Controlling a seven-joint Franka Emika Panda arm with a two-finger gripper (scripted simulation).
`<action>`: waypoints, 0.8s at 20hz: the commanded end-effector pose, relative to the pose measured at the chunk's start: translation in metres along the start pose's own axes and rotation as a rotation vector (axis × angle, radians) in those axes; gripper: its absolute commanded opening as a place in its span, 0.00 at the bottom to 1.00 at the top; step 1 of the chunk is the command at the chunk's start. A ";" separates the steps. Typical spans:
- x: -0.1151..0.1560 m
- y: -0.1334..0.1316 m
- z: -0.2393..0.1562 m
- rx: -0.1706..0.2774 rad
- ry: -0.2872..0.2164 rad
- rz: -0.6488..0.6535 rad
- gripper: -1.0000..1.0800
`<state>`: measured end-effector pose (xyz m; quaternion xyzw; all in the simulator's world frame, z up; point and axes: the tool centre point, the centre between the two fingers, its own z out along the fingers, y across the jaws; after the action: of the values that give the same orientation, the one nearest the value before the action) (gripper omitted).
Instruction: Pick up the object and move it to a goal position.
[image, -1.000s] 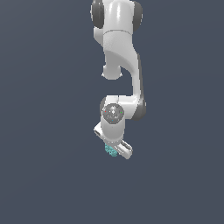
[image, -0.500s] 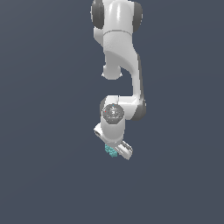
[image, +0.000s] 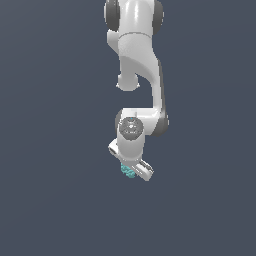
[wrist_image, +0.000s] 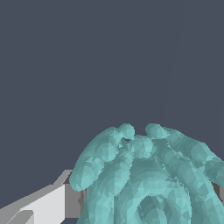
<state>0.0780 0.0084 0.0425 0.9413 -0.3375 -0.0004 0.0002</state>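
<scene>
The object (image: 127, 171) is a tiny teal knobbly piece, peeking out under the white hand of the arm near the middle of the exterior view. My gripper (image: 130, 172) is shut on it, and the hand hides most of it there. In the wrist view the object (wrist_image: 144, 179) looms large and close, its rounded teal lobes filling much of the picture, with one grey-white finger (wrist_image: 39, 208) showing beside it.
The white arm (image: 137, 75) hangs down from the exterior view's upper edge. Behind everything is a plain dark grey-blue surface (image: 50, 150) with no other objects in view.
The gripper with the teal object has drifted very slightly to the exterior view's right; otherwise the pose looks the same.
</scene>
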 end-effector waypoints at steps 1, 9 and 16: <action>-0.006 -0.002 -0.004 0.001 0.000 -0.001 0.00; -0.047 -0.014 -0.030 0.001 0.000 -0.001 0.00; -0.109 -0.032 -0.071 0.001 0.000 -0.001 0.00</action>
<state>0.0228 0.0895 0.1036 0.9415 -0.3371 -0.0005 0.0001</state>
